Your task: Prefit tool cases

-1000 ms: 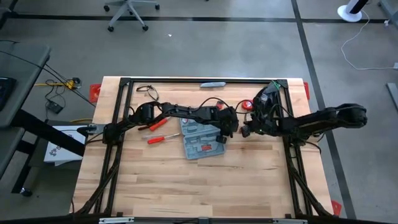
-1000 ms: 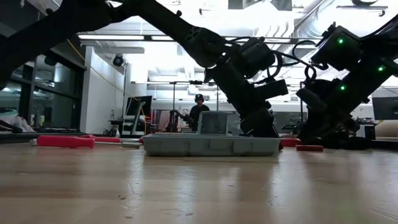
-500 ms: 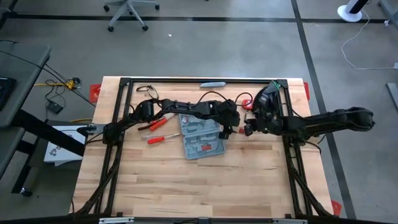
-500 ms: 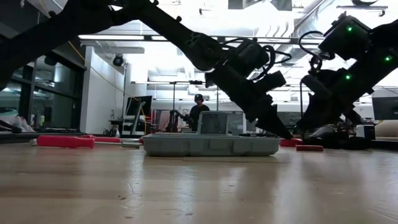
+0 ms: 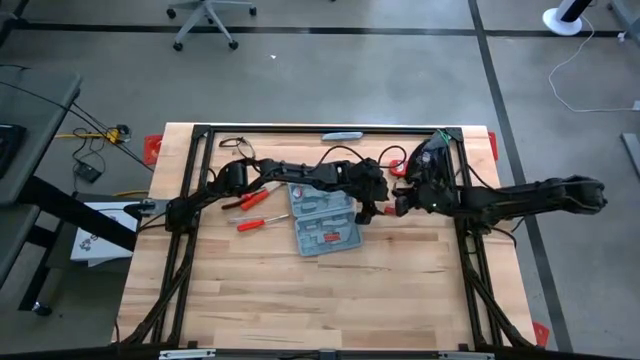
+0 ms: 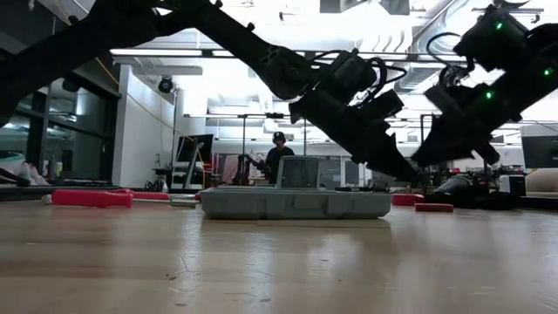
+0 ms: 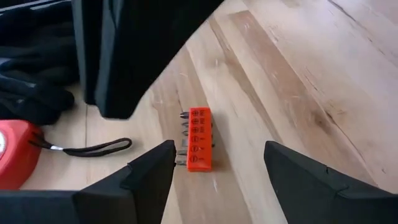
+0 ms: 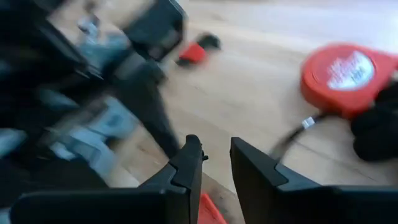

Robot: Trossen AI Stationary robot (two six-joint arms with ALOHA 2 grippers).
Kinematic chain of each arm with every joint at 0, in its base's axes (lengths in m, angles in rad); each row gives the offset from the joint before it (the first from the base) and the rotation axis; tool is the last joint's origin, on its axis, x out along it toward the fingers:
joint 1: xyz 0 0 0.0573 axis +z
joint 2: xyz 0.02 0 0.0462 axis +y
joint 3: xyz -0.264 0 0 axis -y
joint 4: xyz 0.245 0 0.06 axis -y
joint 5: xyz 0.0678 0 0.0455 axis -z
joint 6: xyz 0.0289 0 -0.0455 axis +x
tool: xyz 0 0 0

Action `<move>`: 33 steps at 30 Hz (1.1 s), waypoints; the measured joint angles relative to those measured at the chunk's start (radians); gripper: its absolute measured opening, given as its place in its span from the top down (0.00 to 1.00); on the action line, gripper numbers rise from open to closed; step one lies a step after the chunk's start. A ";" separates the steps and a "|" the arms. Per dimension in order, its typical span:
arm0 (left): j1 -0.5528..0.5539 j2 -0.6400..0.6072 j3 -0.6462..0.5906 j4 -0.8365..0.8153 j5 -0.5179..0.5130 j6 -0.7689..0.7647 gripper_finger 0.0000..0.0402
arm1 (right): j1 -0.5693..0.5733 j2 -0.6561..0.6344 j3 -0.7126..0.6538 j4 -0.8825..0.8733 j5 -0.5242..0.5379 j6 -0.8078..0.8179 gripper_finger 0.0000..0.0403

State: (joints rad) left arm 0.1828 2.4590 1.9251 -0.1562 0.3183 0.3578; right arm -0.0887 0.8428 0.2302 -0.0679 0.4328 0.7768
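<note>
The blue-grey tool case [image 5: 325, 225] lies flat on the table's middle [image 6: 295, 202], its moulded inside facing up with a red piece in it. Just off its right end, my left gripper [image 5: 372, 210] slants down, open [image 7: 219, 149]. A small orange bit holder [image 7: 199, 138] lies on the wood between and just beyond its fingertips, untouched. My right gripper [image 5: 393, 207] faces the left one from the right, raised off the table, its fingers a narrow gap apart [image 8: 216, 143] with nothing between them.
A red tape measure [image 5: 397, 168] with a wrist strap [image 7: 93, 148] lies just behind the grippers. Two red-handled tools [image 5: 250, 212] lie left of the case. A slim grey-blue bar [image 5: 342, 135] rests at the far edge. Bare wood spreads toward the near edge.
My left gripper has tipped from steeply downward to a shallower slant, its fingertips swinging toward the table's right. My right gripper has risen off the table. The case has stayed put.
</note>
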 joint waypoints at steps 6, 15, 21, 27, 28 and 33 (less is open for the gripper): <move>-0.005 0.014 0.001 0.011 -0.004 -0.016 0.40 | 0.000 -0.141 0.000 0.153 -0.027 -0.147 0.81; -0.017 0.015 0.003 0.024 -0.014 -0.042 0.40 | 0.000 -0.288 0.000 0.261 -0.129 -0.228 0.80; -0.045 0.014 0.083 -0.027 -0.026 -0.001 0.40 | 0.000 -0.307 0.000 0.268 -0.130 -0.227 0.80; -0.045 0.014 0.127 -0.071 -0.062 0.036 0.40 | 0.000 -0.307 0.000 0.256 -0.155 -0.206 0.80; -0.039 0.014 0.127 -0.082 -0.062 0.032 0.40 | 0.000 -0.307 0.000 0.244 -0.154 -0.205 0.80; -0.007 0.036 0.125 -0.142 -0.063 0.010 0.40 | 0.000 -0.306 0.001 0.108 -0.143 -0.181 0.81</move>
State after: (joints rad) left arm 0.1762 2.4952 2.0505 -0.2985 0.2549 0.3676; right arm -0.0891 0.5365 0.2310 0.0398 0.2894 0.5962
